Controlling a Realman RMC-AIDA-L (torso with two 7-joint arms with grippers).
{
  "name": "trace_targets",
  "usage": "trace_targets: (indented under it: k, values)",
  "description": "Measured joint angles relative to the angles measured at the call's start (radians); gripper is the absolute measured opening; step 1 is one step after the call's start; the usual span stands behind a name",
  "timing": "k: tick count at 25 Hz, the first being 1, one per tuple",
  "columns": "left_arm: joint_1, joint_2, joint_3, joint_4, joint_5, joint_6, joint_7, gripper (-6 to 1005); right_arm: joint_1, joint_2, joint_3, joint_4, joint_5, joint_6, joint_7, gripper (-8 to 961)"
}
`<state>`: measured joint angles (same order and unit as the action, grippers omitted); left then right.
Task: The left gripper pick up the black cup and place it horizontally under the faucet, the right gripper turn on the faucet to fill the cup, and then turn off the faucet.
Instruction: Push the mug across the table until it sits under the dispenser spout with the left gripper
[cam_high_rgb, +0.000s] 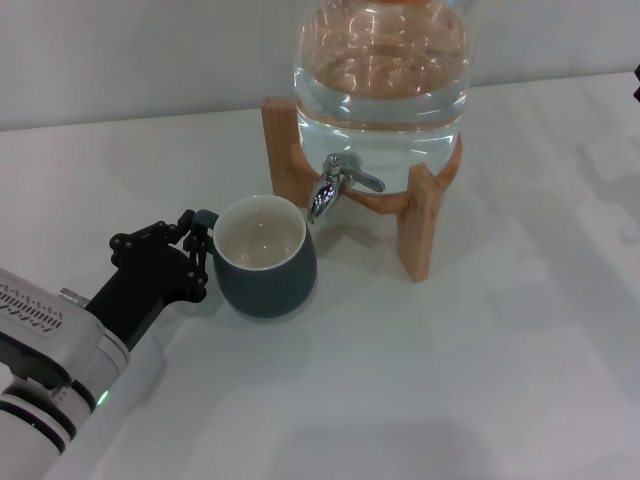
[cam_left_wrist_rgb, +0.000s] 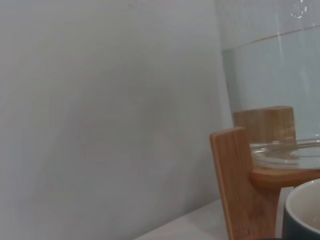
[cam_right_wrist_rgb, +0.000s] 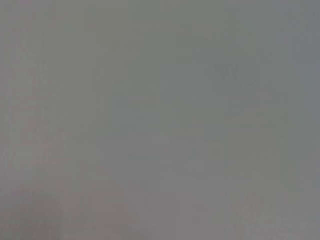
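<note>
My left gripper (cam_high_rgb: 200, 243) has its fingers closed on the handle of the black cup (cam_high_rgb: 265, 256), which stands upright on the surface, its rim just beneath the faucet (cam_high_rgb: 335, 185) spout to my right.

Bare white test bench (cam_high_rgb: 480, 380), plain wall (cam_left_wrist_rgb: 100, 110)

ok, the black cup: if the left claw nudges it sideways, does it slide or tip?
Probably slides: the black cup looks squat and wide-bottomed, standing upright on the smooth table. It looks empty, so likely light. The left claw sits at its handle side; an off-centre push there might spin it.
</note>
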<state>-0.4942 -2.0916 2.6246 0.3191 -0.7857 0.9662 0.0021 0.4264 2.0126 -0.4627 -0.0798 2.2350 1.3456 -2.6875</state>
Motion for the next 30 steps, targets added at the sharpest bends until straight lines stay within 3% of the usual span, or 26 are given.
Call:
trace_targets:
  k: [30]
  values:
    - [-0.027,0.001,0.032,-0.009,0.0,-0.025,-0.026,116,0.001,0.0,-0.002,0.0,0.0,0.006,0.0,844]
